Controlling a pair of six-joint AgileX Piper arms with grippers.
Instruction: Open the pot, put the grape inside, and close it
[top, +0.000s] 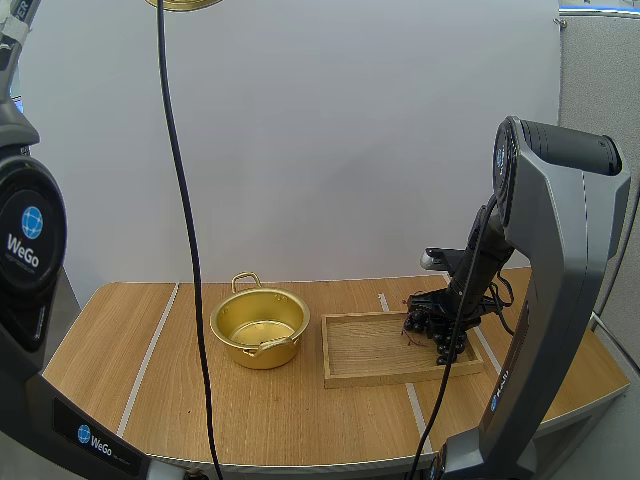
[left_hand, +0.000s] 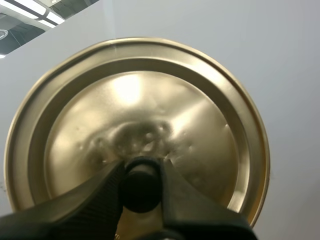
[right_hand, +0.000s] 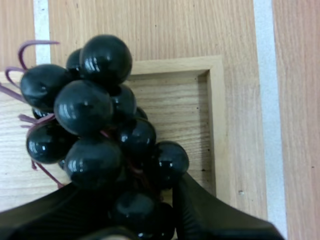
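Note:
The gold pot (top: 258, 330) stands open on the table, with nothing visible inside. Its gold lid (left_hand: 135, 120) hangs high in the air (top: 185, 4), and my left gripper (left_hand: 141, 184) is shut on the lid's black knob (left_hand: 141, 192). A bunch of dark grapes (right_hand: 95, 120) is pinched between the fingers of my right gripper (right_hand: 135, 212), just over the right end of the wooden tray (right_hand: 216, 67). In the high view the right gripper (top: 428, 330) holds the grapes (top: 413, 322) low above the tray (top: 370, 375).
The wooden tray lies right of the pot, with a small gap between them. White tape lines (top: 150, 350) run across the tabletop. Bare table lies left of the pot and along the front edge.

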